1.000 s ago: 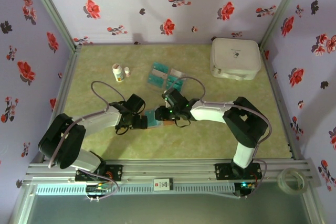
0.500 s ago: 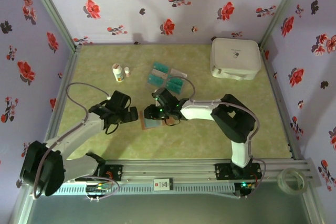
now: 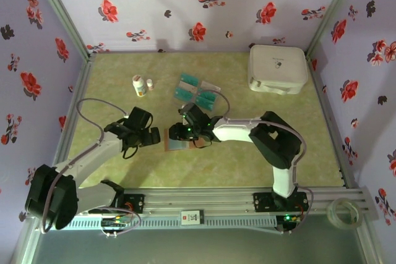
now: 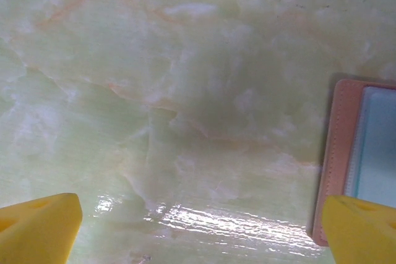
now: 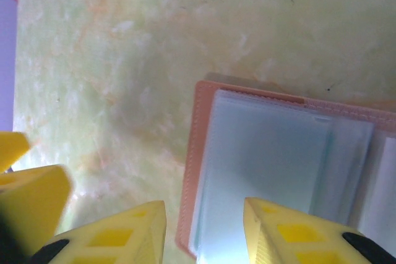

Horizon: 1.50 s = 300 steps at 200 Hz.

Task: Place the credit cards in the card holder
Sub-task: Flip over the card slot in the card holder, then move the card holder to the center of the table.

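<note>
Yellow fingers of the left end effector are spread full wide with nothing between them. It has backed off leftward from the card holder in the last second, and the arm now stretches low along the left of the desk. The holder lies open and flat near desk centre: reddish-brown rim, pale teal sleeve or card face up. In the left wrist view its stitched edge is just beside one fingertip, not touching.

Next, the right end effector has slid left and sits right over the holder's edge. Its fingers are part-way apart with the pale sleeve showing between them – cannot tell if it pinches a card or only hovers.

Loose credit cards lie in a cluster behind the holder, well apart from it, so most of the job is left. My read: the left let go and the right works the slot alone – the holder may skid unbraced.

The white case sits far right at the back.
</note>
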Each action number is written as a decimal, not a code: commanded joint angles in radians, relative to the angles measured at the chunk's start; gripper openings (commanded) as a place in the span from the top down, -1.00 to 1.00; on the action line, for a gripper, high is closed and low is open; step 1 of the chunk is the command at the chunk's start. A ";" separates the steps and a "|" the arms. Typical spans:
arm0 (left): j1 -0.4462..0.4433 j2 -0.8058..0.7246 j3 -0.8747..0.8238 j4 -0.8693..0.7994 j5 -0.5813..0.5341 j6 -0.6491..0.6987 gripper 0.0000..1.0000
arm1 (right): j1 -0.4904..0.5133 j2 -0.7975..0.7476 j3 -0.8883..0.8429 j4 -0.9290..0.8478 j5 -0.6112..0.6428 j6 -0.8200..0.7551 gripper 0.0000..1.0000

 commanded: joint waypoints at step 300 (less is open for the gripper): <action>-0.100 0.170 0.091 0.067 0.034 0.027 -0.99 | -0.219 -0.391 -0.214 -0.379 0.311 -0.303 0.16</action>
